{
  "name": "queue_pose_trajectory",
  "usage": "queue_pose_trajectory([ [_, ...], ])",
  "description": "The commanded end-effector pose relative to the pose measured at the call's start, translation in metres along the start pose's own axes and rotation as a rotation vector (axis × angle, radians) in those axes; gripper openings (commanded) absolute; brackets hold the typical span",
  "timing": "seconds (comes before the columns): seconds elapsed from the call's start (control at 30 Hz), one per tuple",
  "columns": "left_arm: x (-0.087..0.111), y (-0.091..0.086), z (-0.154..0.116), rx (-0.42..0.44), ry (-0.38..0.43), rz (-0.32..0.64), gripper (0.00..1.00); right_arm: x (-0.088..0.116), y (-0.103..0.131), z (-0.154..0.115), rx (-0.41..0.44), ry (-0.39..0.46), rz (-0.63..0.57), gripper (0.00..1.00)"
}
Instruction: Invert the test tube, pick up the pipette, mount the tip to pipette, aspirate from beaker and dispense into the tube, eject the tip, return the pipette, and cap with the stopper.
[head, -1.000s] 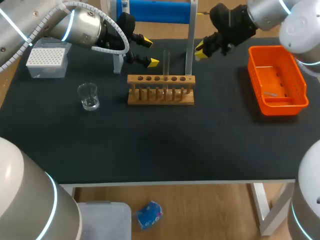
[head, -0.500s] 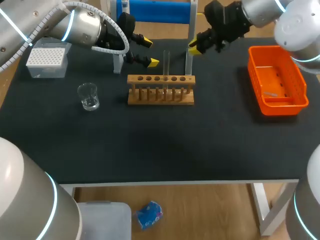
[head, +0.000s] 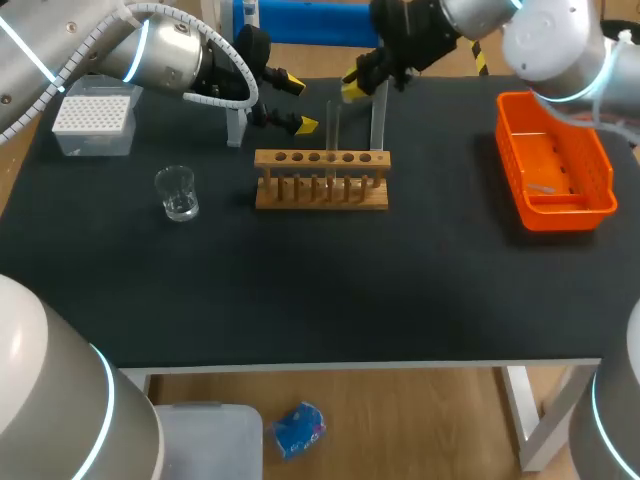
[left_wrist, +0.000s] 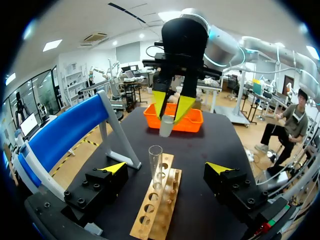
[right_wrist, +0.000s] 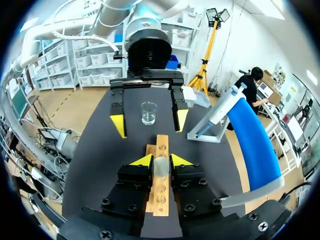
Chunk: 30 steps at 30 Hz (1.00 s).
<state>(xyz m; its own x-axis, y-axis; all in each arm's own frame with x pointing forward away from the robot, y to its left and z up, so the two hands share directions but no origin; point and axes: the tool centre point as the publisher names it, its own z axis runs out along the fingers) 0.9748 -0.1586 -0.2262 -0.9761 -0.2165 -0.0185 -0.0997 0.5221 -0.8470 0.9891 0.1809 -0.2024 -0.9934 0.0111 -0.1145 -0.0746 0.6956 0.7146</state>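
Test tube (head: 333, 125) is standing upright in the rack (head: 320, 192) in the head view; the right gripper (head: 356, 86) is hanging near its mouth, toward 1 o'clock. In the left wrist view, that gripper is clamping the stopper (left_wrist: 166, 126) just beyond the tube, while the left gripper (left_wrist: 167, 168) is gaping open before it. In the right wrist view, the rack is lying under the stopper, running ahead toward 12 o'clock.

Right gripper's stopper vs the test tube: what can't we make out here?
- Right wrist view: test tube mouth hidden behind the stopper held in the right gripper.
- Head view: stopper hidden by the right gripper's body; test tube glass too faint to show any liquid.
- Head view: small item in the orange bin too small to identify.
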Motion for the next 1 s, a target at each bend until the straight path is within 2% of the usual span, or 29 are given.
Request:
queue_pose_trajectory([
  [0.03,-0.005,0.001,0.000,0.003,0.238,0.002,1.00,-0.012,0.004,0.009,0.009,0.032,0.002,0.00],
  [0.53,-0.005,0.001,0.000,0.003,0.238,0.002,1.00,-0.024,0.004,0.028,0.010,0.064,0.021,0.00],
  [1.0,-0.005,0.001,0.000,0.003,0.238,0.002,1.00,-0.020,0.002,0.034,0.016,0.082,0.030,0.00],
])
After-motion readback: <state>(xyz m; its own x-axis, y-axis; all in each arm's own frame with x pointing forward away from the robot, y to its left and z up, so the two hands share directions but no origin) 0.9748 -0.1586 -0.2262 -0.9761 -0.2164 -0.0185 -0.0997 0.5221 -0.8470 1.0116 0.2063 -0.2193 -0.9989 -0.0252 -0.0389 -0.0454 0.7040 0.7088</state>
